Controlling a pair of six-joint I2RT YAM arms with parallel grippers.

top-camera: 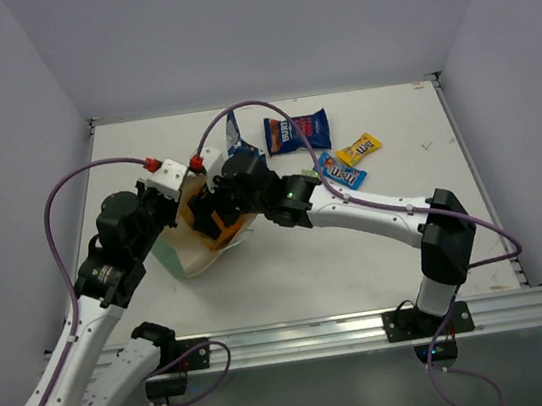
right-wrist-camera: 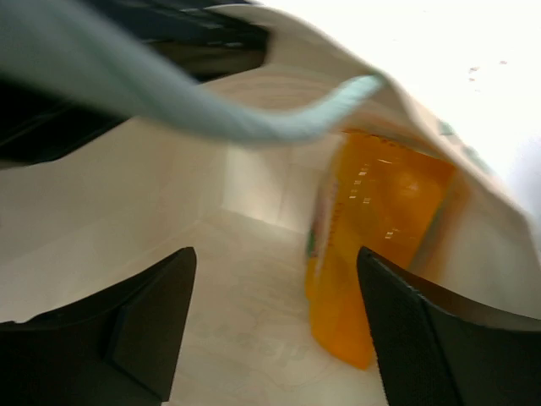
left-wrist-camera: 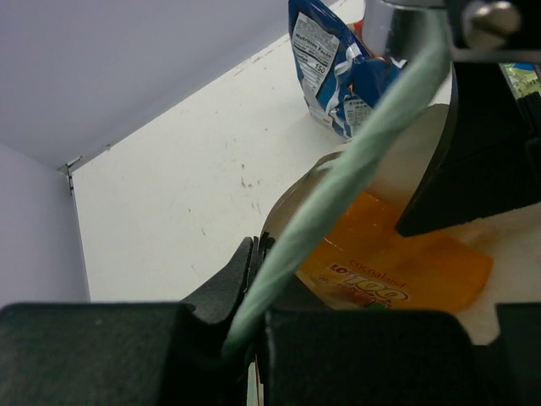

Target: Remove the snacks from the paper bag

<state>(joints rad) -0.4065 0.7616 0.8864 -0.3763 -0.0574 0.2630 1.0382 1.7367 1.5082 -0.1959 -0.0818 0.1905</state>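
The mint-green paper bag lies tilted on the table with its mouth facing the right arm. My left gripper is shut on the bag's rim, with the pale string handle running through the jaws. My right gripper is open inside the bag, shown in the top view at its mouth. The orange pouch stands inside against the bag wall, near my right finger; it also shows in the left wrist view. A pale green packet is partly in view outside the bag.
Outside the bag, on the far table: two dark blue chip bags, a blue candy pack, a yellow candy pack and a pale green packet. One chip bag also shows in the left wrist view. Walls enclose the table.
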